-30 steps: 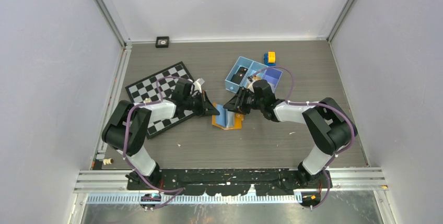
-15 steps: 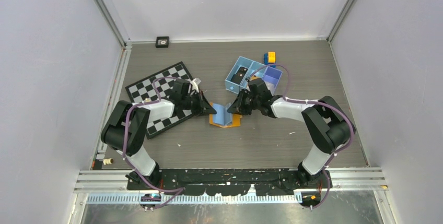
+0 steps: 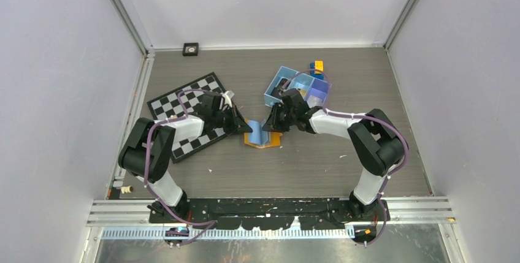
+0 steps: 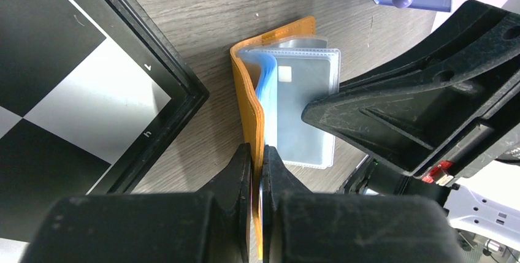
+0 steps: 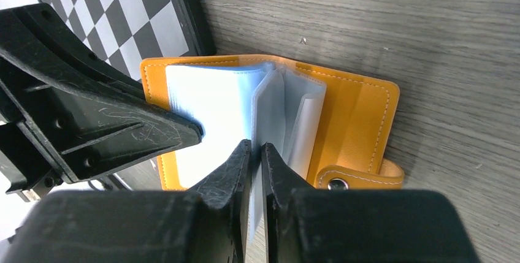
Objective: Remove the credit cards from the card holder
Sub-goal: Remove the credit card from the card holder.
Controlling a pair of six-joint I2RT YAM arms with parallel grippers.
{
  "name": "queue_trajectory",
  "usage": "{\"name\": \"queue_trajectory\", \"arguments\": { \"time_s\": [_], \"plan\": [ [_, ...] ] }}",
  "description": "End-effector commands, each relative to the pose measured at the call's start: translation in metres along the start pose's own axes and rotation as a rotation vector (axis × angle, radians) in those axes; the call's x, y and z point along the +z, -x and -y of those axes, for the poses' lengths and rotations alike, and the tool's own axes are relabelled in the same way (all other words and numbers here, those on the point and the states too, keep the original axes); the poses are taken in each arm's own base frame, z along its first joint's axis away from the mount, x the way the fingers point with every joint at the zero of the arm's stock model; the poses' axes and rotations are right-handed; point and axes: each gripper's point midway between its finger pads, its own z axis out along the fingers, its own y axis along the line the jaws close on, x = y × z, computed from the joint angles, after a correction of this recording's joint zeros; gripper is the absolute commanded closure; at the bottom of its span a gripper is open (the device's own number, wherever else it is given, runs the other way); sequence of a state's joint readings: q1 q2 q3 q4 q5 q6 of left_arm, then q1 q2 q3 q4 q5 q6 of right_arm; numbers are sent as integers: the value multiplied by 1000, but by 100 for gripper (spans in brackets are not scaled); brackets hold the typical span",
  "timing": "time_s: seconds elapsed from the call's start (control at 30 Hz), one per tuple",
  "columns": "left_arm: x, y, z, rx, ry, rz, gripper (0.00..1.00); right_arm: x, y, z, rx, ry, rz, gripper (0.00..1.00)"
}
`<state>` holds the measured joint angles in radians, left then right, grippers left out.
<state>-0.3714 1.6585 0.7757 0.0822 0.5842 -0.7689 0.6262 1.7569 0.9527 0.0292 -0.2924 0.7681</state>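
The orange card holder (image 3: pixel 267 141) lies open on the table between both grippers. My left gripper (image 3: pixel 248 128) is shut on the holder's left orange cover (image 4: pixel 248 100), which stands on edge. My right gripper (image 3: pixel 270 124) is shut on a greyish clear sleeve (image 5: pixel 267 100) lifted from the middle of the holder. A light blue card (image 5: pixel 208 100) shows in the left sleeves. Another sleeve holds a card with a chip (image 4: pixel 298 94). The closing tab (image 5: pixel 362 179) lies flat at the right. My left gripper (image 4: pixel 256 152) and my right gripper (image 5: pixel 256 149) nearly face each other.
A chessboard (image 3: pixel 184 106) lies under and left of the left arm. The blue three-compartment tray (image 3: pixel 279 83) sits just behind the right gripper, with a yellow-and-blue block (image 3: pixel 317 65) behind it. A small black square (image 3: pixel 191 49) sits at the back wall.
Both grippers and the card holder have shifted a little to the left and toward the back. The right wrist has swung closer to the blue tray. The left gripper stays shut; the right gripper has closed.
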Motion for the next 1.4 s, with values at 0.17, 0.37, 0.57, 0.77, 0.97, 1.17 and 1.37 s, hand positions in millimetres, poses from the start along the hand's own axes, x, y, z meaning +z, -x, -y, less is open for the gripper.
{"name": "queue_trajectory", "arguments": {
  "time_s": [0.17, 0.37, 0.57, 0.77, 0.97, 1.17, 1.37],
  "plan": [
    [3, 1, -7, 40, 63, 8, 100, 3, -15, 16, -76, -137, -25, 76],
    [3, 2, -9, 39, 76, 15, 100, -5, -11, -1, -62, -54, 2, 76],
    [2, 1, -10, 38, 80, 11, 100, -15, -5, 1, -63, -69, 31, 55],
    [1, 2, -10, 40, 86, 14, 100, -28, 6, 5, -13, -36, 65, 67],
    [2, 1, -12, 35, 89, 8, 100, -34, 9, 5, 2, -21, 76, 76],
    [2, 2, -12, 38, 91, 10, 100, -18, 0, 12, 8, -38, 16, 85],
    [4, 1, -12, 32, 87, 2, 100, -8, -6, 8, -10, -37, -8, 85]
  ]
}}
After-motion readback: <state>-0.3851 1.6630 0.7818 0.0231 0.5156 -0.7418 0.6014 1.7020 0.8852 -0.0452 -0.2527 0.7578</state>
